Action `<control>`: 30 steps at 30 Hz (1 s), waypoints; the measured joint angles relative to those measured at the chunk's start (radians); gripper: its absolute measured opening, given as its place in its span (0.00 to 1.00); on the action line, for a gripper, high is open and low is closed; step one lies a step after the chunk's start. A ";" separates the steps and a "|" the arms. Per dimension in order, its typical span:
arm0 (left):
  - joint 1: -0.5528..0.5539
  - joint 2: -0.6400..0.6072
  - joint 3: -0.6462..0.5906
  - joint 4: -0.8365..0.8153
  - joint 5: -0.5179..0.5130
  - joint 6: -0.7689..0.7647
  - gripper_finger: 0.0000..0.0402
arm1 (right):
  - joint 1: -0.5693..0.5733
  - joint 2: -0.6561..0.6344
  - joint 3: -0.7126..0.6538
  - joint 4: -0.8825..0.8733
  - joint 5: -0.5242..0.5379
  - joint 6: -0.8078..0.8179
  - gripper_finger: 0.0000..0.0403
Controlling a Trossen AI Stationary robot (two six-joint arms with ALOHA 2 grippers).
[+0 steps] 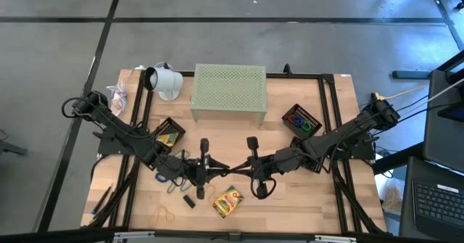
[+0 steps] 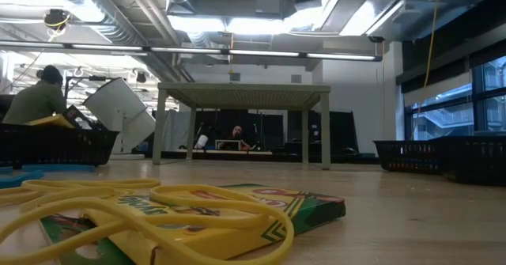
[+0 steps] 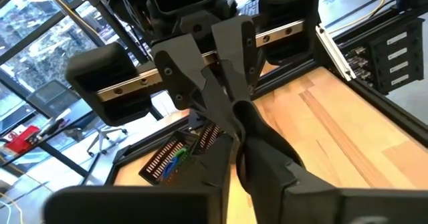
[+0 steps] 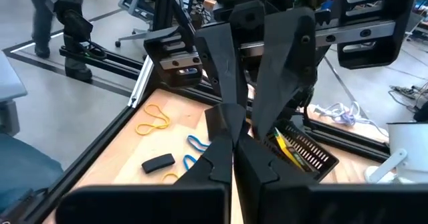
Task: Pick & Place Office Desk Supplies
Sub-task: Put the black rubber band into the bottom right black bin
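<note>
Right now both my hands are meeting mid-desk, fingertip to fingertip.

My right hand (image 1: 230,168) is pinching fully closed; whether my left hand (image 1: 217,169) is gripping anything I cannot tell. Near the front edge are lying a crayon box (image 1: 228,201), light and stiff, best taken across its flat faces, and a floppy yellow rubber band (image 1: 162,215), best pinched at one strand.

Both dark six-joint arms reach in high over the pale wooden table (image 1: 304,199), meeting tip to tip near its front middle. The left gripper (image 1: 214,172) points right, its fingers nearly together, nosed into the other gripper. The right gripper (image 1: 243,169) points left, jaws pressed shut.
</note>
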 joint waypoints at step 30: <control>-0.015 0.000 0.000 -0.082 -0.530 -0.117 0.36 | -0.064 -0.172 -0.008 -1.323 0.075 1.260 0.01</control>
